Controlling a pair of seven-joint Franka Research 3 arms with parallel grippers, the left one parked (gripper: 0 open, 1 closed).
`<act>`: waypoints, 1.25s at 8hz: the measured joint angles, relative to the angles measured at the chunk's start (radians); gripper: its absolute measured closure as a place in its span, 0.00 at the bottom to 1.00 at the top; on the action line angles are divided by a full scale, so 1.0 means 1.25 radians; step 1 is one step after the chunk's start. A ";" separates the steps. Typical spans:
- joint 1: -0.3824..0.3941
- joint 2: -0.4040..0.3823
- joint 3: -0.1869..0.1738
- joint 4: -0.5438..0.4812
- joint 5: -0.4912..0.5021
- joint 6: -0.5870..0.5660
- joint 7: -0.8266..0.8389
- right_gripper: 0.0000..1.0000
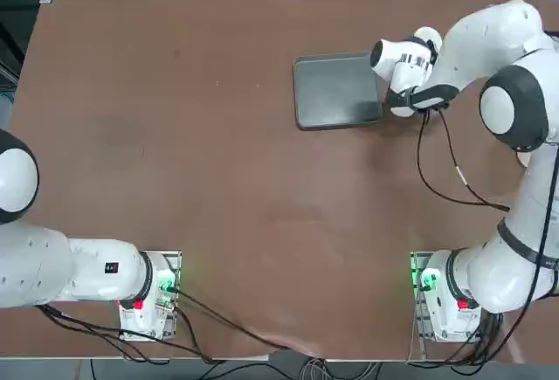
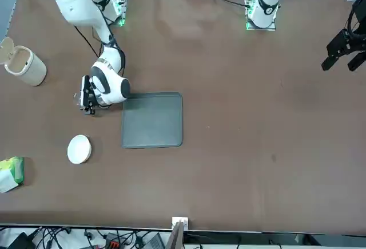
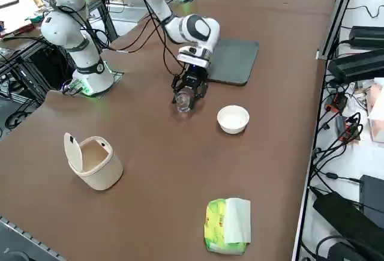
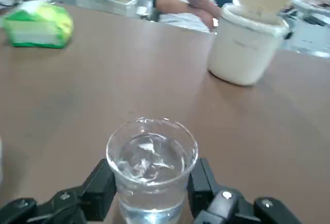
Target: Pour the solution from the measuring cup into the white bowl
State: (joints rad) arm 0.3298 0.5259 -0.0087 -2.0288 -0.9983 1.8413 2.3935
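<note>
The measuring cup [image 4: 152,157] is a small clear cup, upright, with clear liquid in it. My right gripper [image 4: 152,183] is shut on it, one black finger [image 4: 100,188] on each side. In the right side view the gripper [image 3: 187,92] holds the cup [image 3: 183,101] low over the table, just off the grey tray's [image 3: 231,60] corner. The white bowl [image 3: 233,119] sits a short way from the cup on the bare table. The front view shows the bowl [image 2: 79,149] in front of the gripper [image 2: 86,101]. From overhead the wrist hides the cup, and the bowl [image 1: 429,38] peeks out beyond it.
A cream-white cylindrical container [image 3: 93,162] with its lid flipped up stands further out along the table. A green and white packet [image 3: 227,225] lies near the table edge. A person [image 4: 191,2] sits in the room beyond the table.
</note>
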 joint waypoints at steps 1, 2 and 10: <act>0.000 -0.019 0.000 0.027 0.006 -0.001 -0.056 0.26; -0.001 -0.029 0.000 0.059 0.012 -0.002 -0.099 0.26; -0.028 0.062 0.000 0.320 0.102 0.017 -0.362 0.26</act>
State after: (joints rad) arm 0.2945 0.6031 -0.0088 -1.6288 -0.8705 1.8622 1.9415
